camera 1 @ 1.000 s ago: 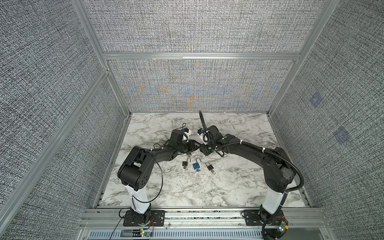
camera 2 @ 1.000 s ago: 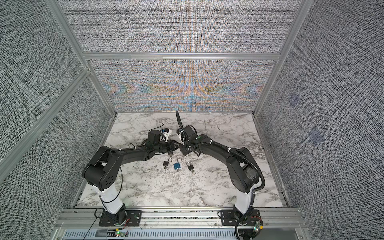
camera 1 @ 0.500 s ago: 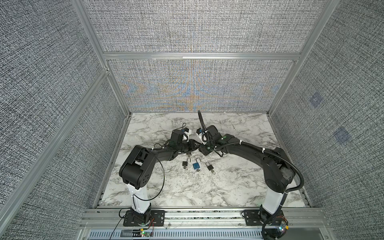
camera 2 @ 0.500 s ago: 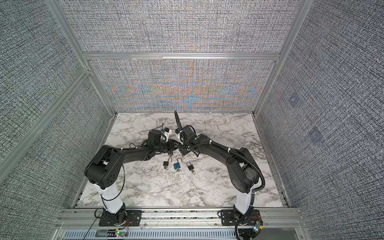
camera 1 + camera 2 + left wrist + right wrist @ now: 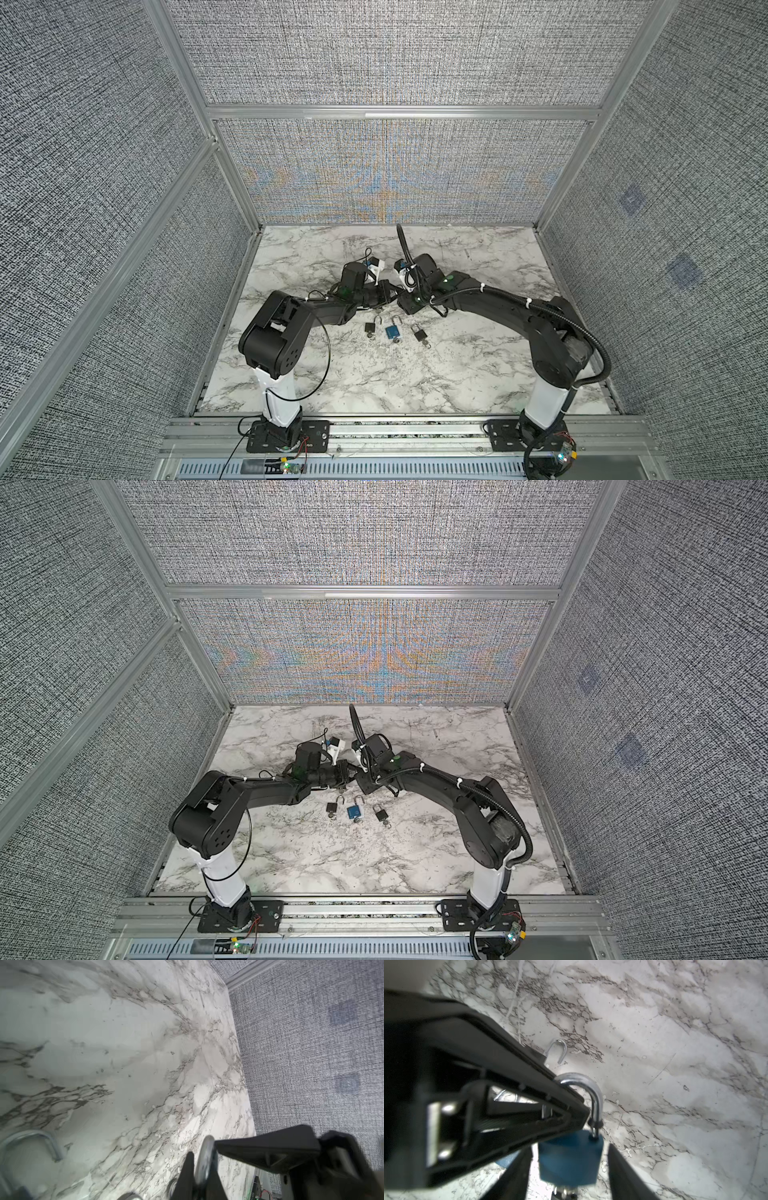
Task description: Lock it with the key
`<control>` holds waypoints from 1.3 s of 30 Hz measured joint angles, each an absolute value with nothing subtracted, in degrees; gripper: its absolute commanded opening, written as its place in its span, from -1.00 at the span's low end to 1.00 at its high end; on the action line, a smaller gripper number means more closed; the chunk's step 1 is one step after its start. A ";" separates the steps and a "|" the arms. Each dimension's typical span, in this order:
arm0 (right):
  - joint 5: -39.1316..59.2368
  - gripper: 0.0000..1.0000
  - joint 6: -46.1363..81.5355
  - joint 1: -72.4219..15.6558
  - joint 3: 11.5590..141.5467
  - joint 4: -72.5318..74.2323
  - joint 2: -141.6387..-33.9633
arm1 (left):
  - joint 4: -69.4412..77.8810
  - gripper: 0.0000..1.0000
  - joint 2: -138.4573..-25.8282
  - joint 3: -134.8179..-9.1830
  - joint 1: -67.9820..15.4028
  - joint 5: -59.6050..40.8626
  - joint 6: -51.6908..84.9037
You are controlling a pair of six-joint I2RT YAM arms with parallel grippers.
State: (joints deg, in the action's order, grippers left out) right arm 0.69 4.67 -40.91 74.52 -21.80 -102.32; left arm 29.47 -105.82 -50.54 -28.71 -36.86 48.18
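The blue padlock (image 5: pixel 571 1159) is held off the marble table (image 5: pixel 478 374), above its middle, where the two grippers meet. In the right wrist view one leg of its silver shackle (image 5: pixel 597 1101) is seated in the body. The other leg is hidden behind the left gripper (image 5: pixel 583 1110), so whether the lock is closed cannot be told. A small metal part (image 5: pixel 562 1191), too blurred to be named, is seen under the body.

The left gripper is clamped on the shackle. In the left wrist view the silver curve (image 5: pixel 205 1151) is pinched edge-on between its fingertips.

The right gripper (image 5: pixel 570 1147) is spread wide. Its fingers (image 5: pixel 623 1167) are set on either side of the blue body, with table showing in both gaps, so nothing is gripped by it.

In both top views the left gripper (image 5: pixel 388 295) and the right gripper (image 5: pixel 405 301) are seen tip to tip, and the held lock is largely hidden between them.

Just beside them, toward the robot bases, three more locks are laid in a row on the table. These are a black padlock (image 5: pixel 370 328) with its shackle swung open, a second blue padlock (image 5: pixel 392 331) and another black padlock (image 5: pixel 417 331).
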 measured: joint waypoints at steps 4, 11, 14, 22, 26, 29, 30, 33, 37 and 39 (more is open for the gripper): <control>5.63 0.52 8.47 -37.87 67.68 -16.75 -96.27 | 28.58 -1.00 -103.98 -50.24 -28.47 -35.73 49.74; 12.91 0.51 12.67 -34.20 58.50 -9.74 -87.35 | 28.60 -1.00 -99.39 -50.33 -28.75 -34.41 51.48; 13.93 0.51 12.62 -34.44 56.55 -7.73 -85.36 | 28.51 -1.00 -97.86 -50.33 -29.12 -33.39 52.60; 10.00 0.49 9.98 -38.30 57.71 -6.59 -84.82 | 28.10 -1.00 -96.09 -51.59 -31.03 -32.51 54.26; 7.57 0.42 8.99 -38.63 58.54 -5.54 -86.28 | 27.99 -1.00 -95.57 -52.07 -31.90 -31.90 54.72; 6.15 0.28 8.93 -38.63 58.57 -4.91 -87.18 | 27.20 -1.00 -95.24 -52.16 -32.47 -31.51 55.13; 6.07 0.23 8.78 -38.63 58.63 -4.67 -87.46 | 26.79 -1.00 -95.11 -52.16 -32.49 -31.48 55.16; 5.10 0.11 8.78 -38.63 59.02 -3.68 -88.12 | 26.37 -1.00 -94.87 -52.16 -32.60 -31.46 55.53; 4.97 0.02 8.80 -38.63 59.61 -2.66 -88.86 | 25.54 -1.00 -94.35 -52.16 -32.64 -31.42 55.55; 4.95 0.00 8.80 -38.63 59.61 -2.55 -89.01 | 25.63 -1.00 -94.17 -52.16 -32.71 -31.38 55.55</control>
